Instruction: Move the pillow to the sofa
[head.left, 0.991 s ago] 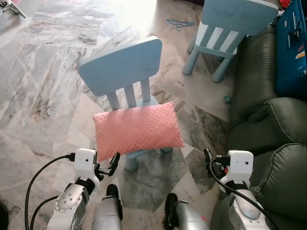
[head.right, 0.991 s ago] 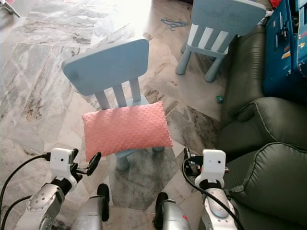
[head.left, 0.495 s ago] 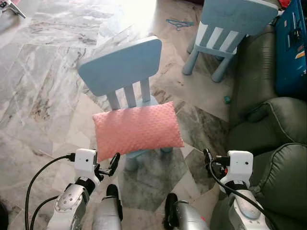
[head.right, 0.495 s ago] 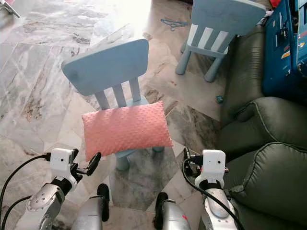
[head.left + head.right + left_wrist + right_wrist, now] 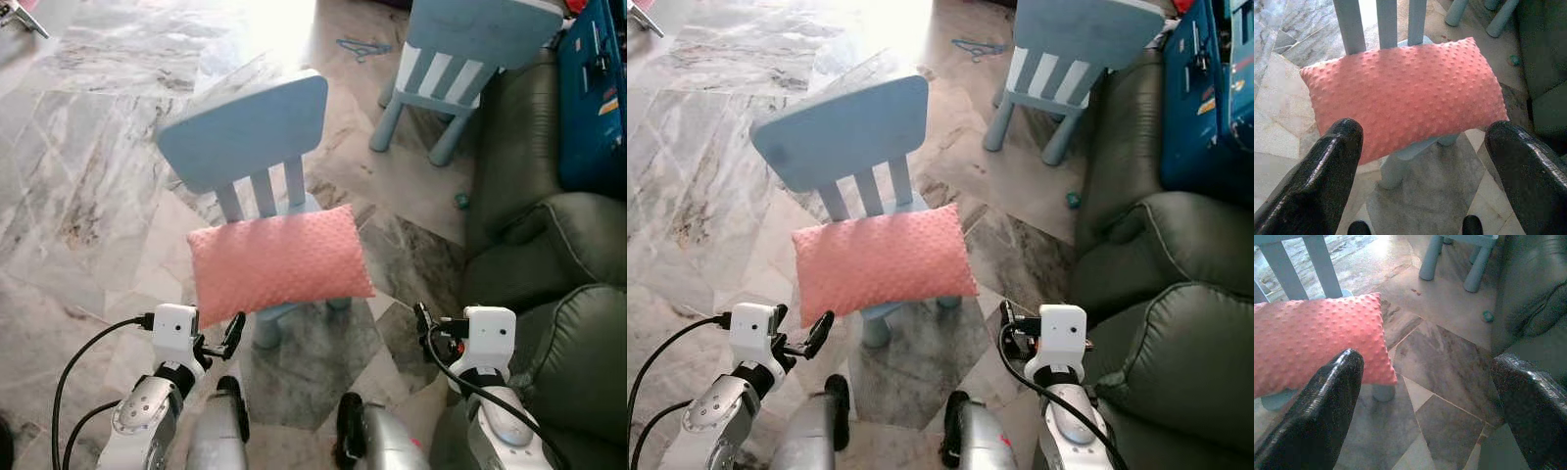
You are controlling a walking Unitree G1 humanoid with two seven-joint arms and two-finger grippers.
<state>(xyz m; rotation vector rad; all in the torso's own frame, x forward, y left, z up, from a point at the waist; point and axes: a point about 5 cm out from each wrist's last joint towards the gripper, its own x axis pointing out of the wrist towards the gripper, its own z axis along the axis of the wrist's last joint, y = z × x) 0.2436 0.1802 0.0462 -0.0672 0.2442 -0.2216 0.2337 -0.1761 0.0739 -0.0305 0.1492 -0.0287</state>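
Pillow (image 5: 279, 258), one, rests on one of two chairs (image 5: 245, 137).

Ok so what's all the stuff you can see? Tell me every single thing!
pillow: one, pink and bumpy, lying on the seat of the near chair.
near chair: one, light blue, on the floor right in front of the robot.
far chair: one, light blue, farther off beside the sofa.
sofa: one, dark green, along the robot's right.
blue case: one, on the sofa at the far end.
small teal thing: one, on the floor by the sofa; too small to tell what.
floor: grey and white marble tiles.
left gripper: black fingers, open, low, just short of the pillow.
right gripper: black fingers, open, low, between chair and sofa.
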